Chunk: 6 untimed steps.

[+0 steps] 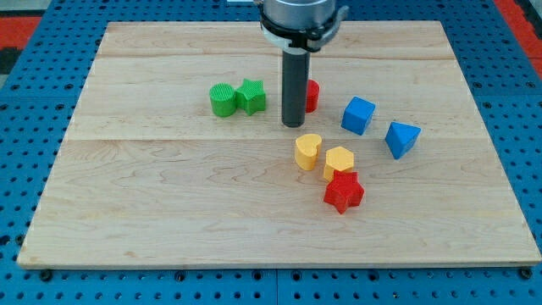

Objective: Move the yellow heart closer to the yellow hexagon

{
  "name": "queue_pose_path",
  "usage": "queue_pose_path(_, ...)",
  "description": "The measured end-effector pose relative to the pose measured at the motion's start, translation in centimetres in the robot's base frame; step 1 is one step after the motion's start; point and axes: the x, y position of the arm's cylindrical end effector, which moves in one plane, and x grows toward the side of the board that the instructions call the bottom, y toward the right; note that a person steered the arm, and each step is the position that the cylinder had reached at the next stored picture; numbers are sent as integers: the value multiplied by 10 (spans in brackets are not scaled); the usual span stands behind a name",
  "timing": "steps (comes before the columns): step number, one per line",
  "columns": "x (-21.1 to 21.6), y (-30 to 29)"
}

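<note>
Yellow heart [308, 151] sits just left of the yellow hexagon [338, 161] at centre frame; my tip [294, 124], bare, stands just behind the heart, gripping nothing.

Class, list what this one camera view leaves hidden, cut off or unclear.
1. Red block behind my rod: mostly hidden, shape unclear.
2. The arm above the rod: cut off by the view's top edge.
3. Yellow heart and yellow hexagon: whether touching or narrowly apart is unclear.
4. My tip: contact with the board unclear.
</note>
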Motion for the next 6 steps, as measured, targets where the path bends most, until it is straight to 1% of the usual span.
queue_pose_path(1, 23, 1)
queue_pose_path(3, 21, -5)
queue_pose_path(5, 21, -50)
queue_pose_path(6, 9, -40)
